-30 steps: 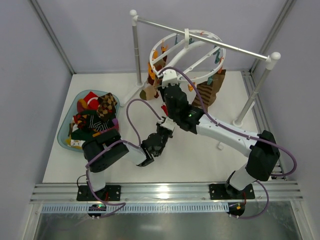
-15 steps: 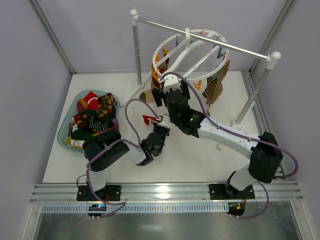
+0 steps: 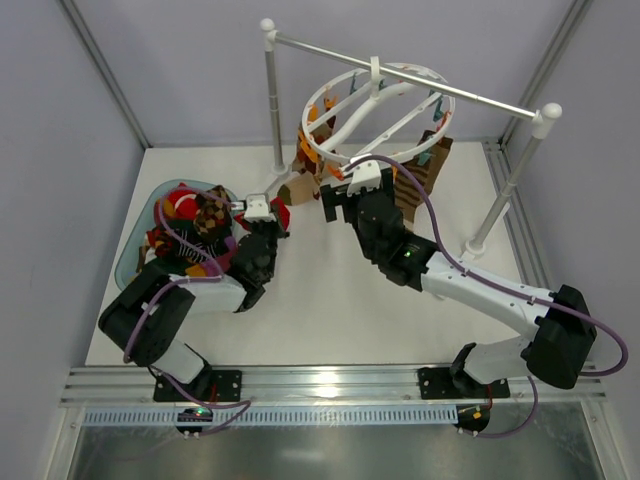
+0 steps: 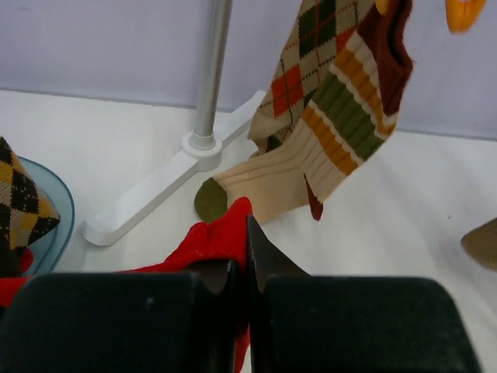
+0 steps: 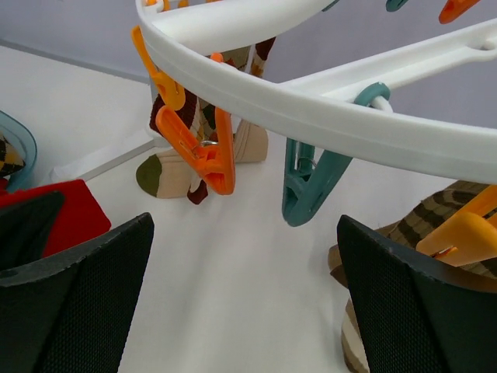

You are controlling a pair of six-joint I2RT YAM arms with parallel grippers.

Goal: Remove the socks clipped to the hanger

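Note:
The white ring hanger (image 3: 430, 98) hangs from the rail. Argyle and striped socks (image 3: 305, 152) stay clipped on its left, and a brown striped sock (image 3: 424, 168) on its right. My left gripper (image 3: 263, 213) is shut on a red sock (image 4: 206, 241), next to the dish. The clipped argyle sock (image 4: 330, 93) hangs ahead of it. My right gripper (image 3: 350, 192) is open and empty below the ring's near rim (image 5: 311, 109). An orange clip (image 5: 198, 148) and a teal clip (image 5: 311, 183) hang empty just beyond its fingertips (image 5: 85, 295).
A blue-green dish (image 3: 128, 265) at the left holds a pile of loose socks (image 3: 190, 225). The white rail stand has posts at the back left (image 3: 272, 100) and right (image 3: 510, 185), and its foot (image 4: 155, 190) lies on the table.
The right gripper opened and drew back from the ring's left clips to under its near rim. My left arm swung from the table's middle toward the dish, carrying the red sock.

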